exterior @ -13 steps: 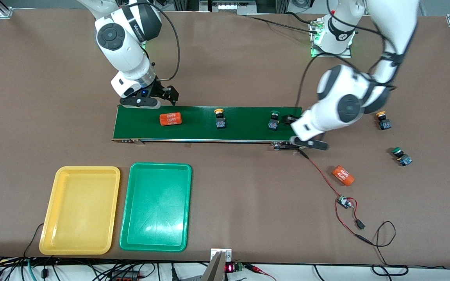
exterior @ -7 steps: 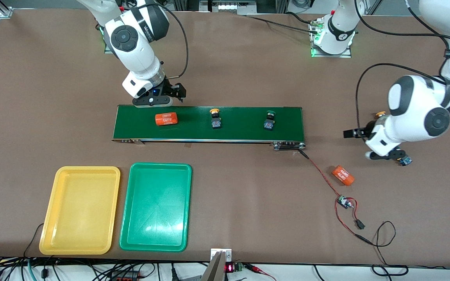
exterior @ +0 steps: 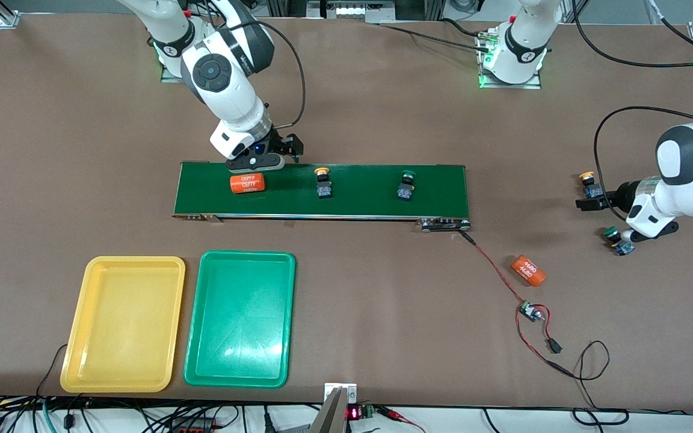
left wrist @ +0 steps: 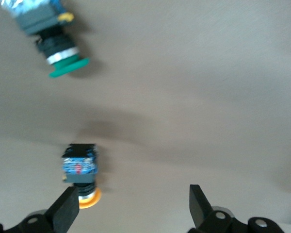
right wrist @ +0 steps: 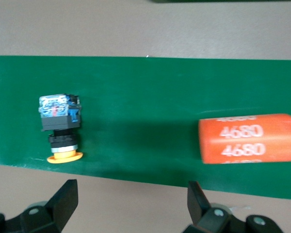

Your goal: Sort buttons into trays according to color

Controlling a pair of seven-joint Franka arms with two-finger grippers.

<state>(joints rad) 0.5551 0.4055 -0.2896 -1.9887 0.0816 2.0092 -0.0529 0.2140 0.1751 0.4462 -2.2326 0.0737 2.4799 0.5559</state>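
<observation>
**Both grippers open, nothing held**

Right gripper [exterior: 283, 153]: over the belt's [exterior: 370, 204] base-side edge, between the orange cylinder [exterior: 247, 183] and the yellow button [exterior: 322, 182]. Fingers [right wrist: 63, 199] spread wide, empty. Front view hides most of the fingers under the wrist; the right wrist view shows only their tips, cut off at the frame edge.

Left gripper [exterior: 590, 203]: over bare table at the left arm's end, just beside a second yellow button [exterior: 589, 184]. Jaws apart, empty. Left wrist view shows one finger [left wrist: 68, 211] close by that button's cap; contact cannot be told.

Green button [exterior: 406, 185] lies on the belt. Another green button [exterior: 616, 239] lies on the table, partly covered by the left wrist in the front view, though the left wrist view shows its cap whole and its body cut off.

Second cylinder [exterior: 527, 270] lies on the table. Yellow tray [exterior: 76, 337] and green tray [exterior: 286, 313] sit side by side nearer the camera, seen only from the front.
</observation>
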